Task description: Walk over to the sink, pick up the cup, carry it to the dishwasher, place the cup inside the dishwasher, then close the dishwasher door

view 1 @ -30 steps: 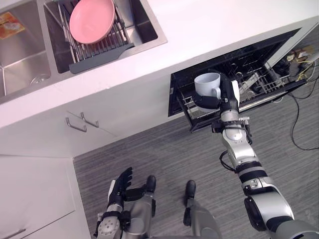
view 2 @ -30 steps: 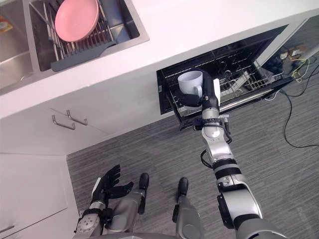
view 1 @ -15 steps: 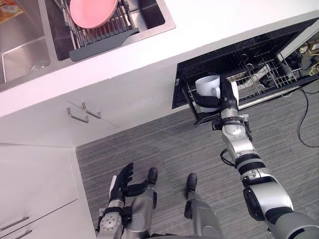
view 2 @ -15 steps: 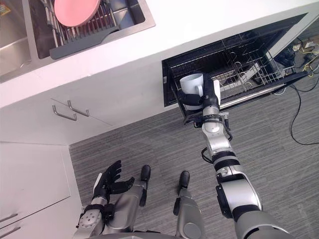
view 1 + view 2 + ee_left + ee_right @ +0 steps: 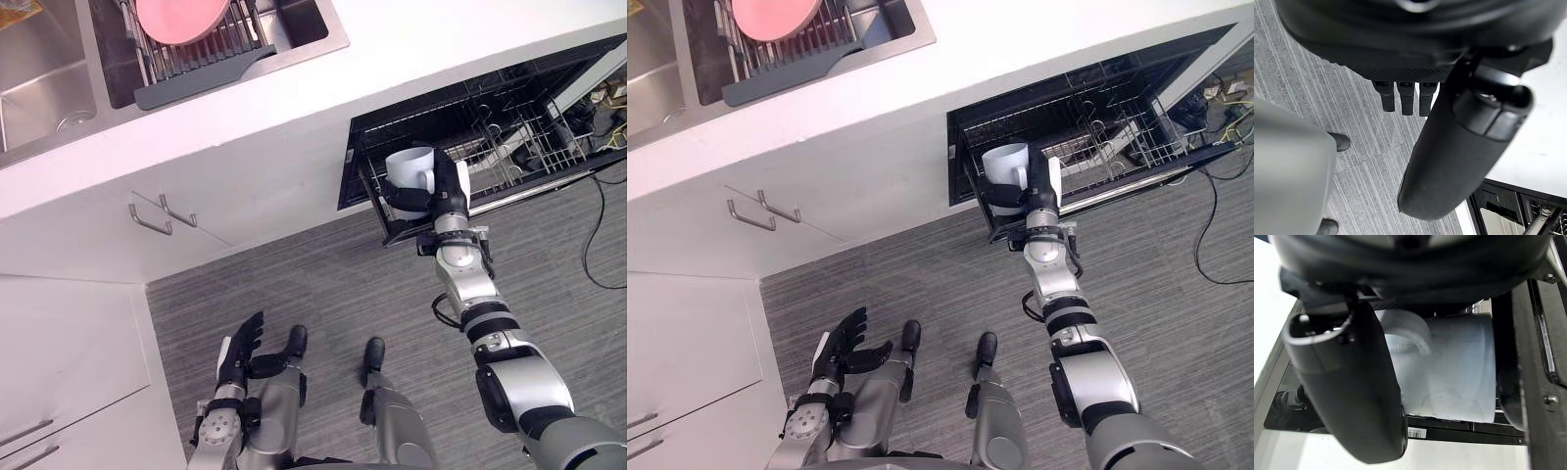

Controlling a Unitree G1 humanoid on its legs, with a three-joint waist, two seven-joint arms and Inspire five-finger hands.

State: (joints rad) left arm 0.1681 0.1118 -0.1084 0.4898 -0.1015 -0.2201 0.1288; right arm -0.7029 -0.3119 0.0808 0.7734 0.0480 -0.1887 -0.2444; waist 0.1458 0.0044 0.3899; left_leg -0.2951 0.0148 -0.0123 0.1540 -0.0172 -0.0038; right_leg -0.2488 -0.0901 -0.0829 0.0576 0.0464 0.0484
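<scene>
A pale blue-white cup (image 5: 408, 167) with a handle stays upright in my right hand (image 5: 443, 196), whose fingers are curled round it. The right wrist view has the cup (image 5: 1449, 367) between the thumb (image 5: 1359, 382) and the fingers. The hand holds the cup over the left front corner of the open dishwasher (image 5: 490, 127), above its wire rack (image 5: 509, 147). My left hand (image 5: 240, 352) hangs low over the floor with straight fingers and holds nothing; the left wrist view has its fingers (image 5: 1405, 98) extended.
A sink (image 5: 59, 69) in the white counter holds a dish rack (image 5: 196, 59) with a pink plate (image 5: 181, 15). White cabinet doors with metal handles (image 5: 162, 213) stand below. Grey striped floor (image 5: 323, 294) stretches in front. Cables (image 5: 602, 235) lie at the far right.
The view has shifted slightly. My right hand still holds the cup at the dishwasher's front left corner, but lower than before. The left hand stays low.
</scene>
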